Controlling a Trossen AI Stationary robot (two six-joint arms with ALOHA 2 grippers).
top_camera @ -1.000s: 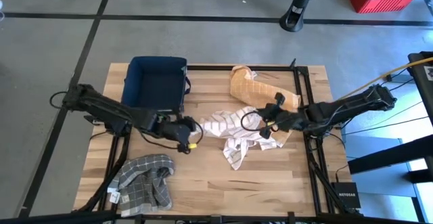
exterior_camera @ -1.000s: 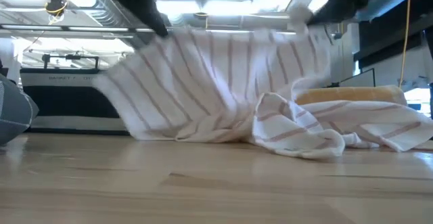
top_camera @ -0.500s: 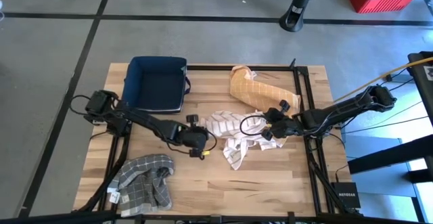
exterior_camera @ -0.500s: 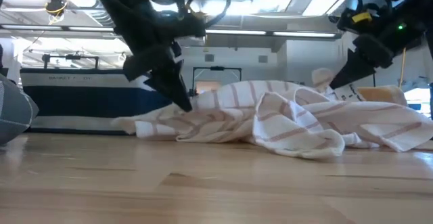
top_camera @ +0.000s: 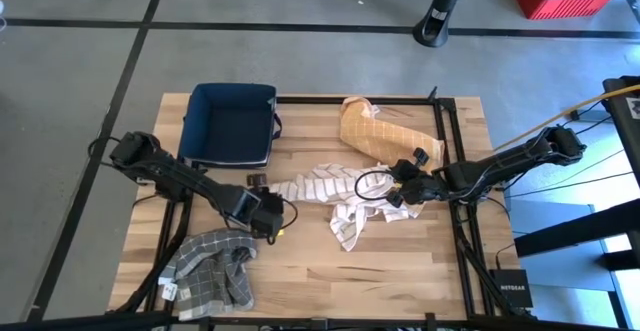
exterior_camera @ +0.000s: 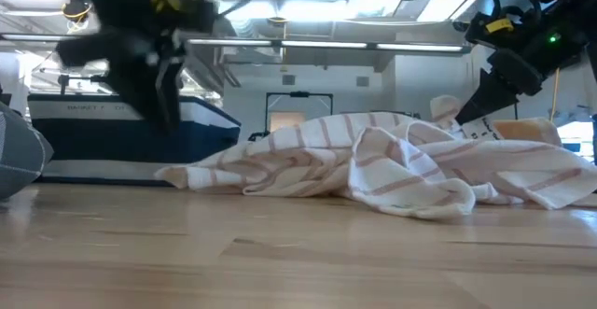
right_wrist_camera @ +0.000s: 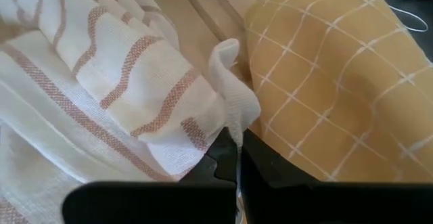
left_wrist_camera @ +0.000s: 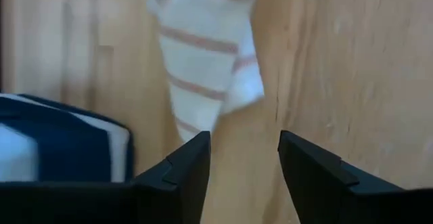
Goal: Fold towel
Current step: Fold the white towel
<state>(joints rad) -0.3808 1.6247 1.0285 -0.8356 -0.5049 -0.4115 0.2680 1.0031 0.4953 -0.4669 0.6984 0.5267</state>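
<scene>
Here the striped towel (top_camera: 335,193) lies rumpled mid-table, between the navy bin (top_camera: 233,123), the mustard checked cloth (top_camera: 385,131) and the grey plaid cloth (top_camera: 212,261). The right gripper (top_camera: 392,195) pinches its edge; the left gripper (top_camera: 268,214) hangs open just beside it.

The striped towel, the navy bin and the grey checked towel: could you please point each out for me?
striped towel (top_camera: 325,183), high view, on its spread middle.
navy bin (top_camera: 232,123), high view, on its inside floor.
grey checked towel (top_camera: 212,261), high view, on its crumpled middle.
</scene>
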